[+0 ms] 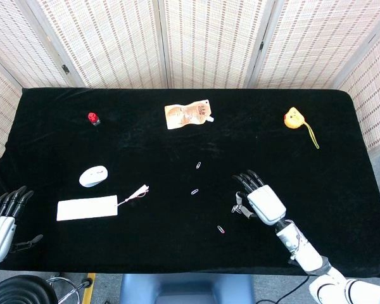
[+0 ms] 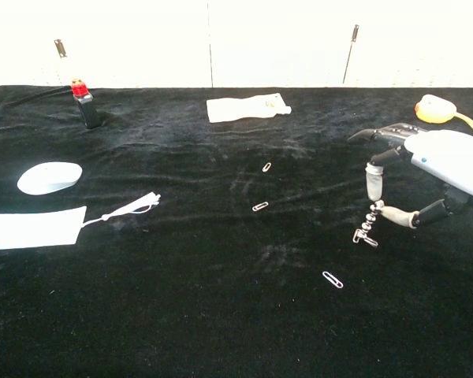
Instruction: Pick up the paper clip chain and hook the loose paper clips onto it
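My right hand (image 1: pixel 261 201) (image 2: pixel 444 167) pinches the top of the short paper clip chain (image 2: pixel 370 217) between thumb and a finger. The chain (image 1: pixel 238 206) hangs down, and its lower end touches the black cloth right at a loose paper clip (image 2: pixel 366 240). Whether the two are linked I cannot tell. Three more loose clips lie left of the hand: one far (image 1: pixel 198 165) (image 2: pixel 266 167), one in the middle (image 1: pixel 194 191) (image 2: pixel 260 206), one near (image 1: pixel 221 229) (image 2: pixel 332 279). At the table's front left corner my left hand (image 1: pixel 2 220) is open and holds nothing; only the head view shows it.
A white mouse (image 1: pixel 93 175) (image 2: pixel 50 176) and a white card with a tassel (image 1: pixel 87 208) lie at the left. A red-capped bottle (image 1: pixel 93 118), an orange pouch (image 1: pixel 189 114) and a yellow tape measure (image 1: pixel 294 118) sit along the back.
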{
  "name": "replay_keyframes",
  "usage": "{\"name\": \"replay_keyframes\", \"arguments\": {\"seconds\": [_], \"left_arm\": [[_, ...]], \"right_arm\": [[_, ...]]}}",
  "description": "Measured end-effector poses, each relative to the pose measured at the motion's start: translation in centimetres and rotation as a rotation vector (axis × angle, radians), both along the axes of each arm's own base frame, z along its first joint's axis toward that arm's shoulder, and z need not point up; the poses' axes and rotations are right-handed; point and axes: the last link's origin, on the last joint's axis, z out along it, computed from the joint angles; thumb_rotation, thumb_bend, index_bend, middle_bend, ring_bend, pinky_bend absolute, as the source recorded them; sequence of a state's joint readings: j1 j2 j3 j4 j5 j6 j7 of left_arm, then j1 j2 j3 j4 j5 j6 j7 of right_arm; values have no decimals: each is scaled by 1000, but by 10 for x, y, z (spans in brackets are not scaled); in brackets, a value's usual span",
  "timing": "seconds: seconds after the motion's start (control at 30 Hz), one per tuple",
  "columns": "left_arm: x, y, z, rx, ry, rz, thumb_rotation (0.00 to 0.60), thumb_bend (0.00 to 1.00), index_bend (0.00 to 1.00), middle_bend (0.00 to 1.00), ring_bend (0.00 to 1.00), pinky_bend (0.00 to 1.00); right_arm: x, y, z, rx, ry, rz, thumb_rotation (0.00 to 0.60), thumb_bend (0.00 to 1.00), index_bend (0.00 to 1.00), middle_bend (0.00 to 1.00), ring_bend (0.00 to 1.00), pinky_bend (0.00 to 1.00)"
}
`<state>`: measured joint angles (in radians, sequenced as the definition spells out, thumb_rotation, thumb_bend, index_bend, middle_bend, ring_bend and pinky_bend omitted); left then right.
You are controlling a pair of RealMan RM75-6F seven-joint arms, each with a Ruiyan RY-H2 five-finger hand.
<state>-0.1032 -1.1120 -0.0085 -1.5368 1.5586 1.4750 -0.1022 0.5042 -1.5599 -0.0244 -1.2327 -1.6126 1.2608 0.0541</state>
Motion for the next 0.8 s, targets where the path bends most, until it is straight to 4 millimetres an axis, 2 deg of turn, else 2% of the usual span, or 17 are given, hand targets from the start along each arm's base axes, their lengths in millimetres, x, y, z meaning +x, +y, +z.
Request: {"name": "replay_keyframes", "arguments": {"seconds": [0.33,0.57,0.8], "left_arm": [[0,0,1,4,-4,-1,600,70,0,0,0,0],[0,0,1,3,-6,0,600,70,0,0,0,0],[-1,-3,4,14,-17,2,600,70,0,0,0,0]], "right_arm": [[4,1,0,7,-26,11,600,478,921,129,88,0],[19,8,7,43,-97,53,600,478,921,131,86,0],[32,16,1,110,-101,73,600,478,921,132,86,0]]}}
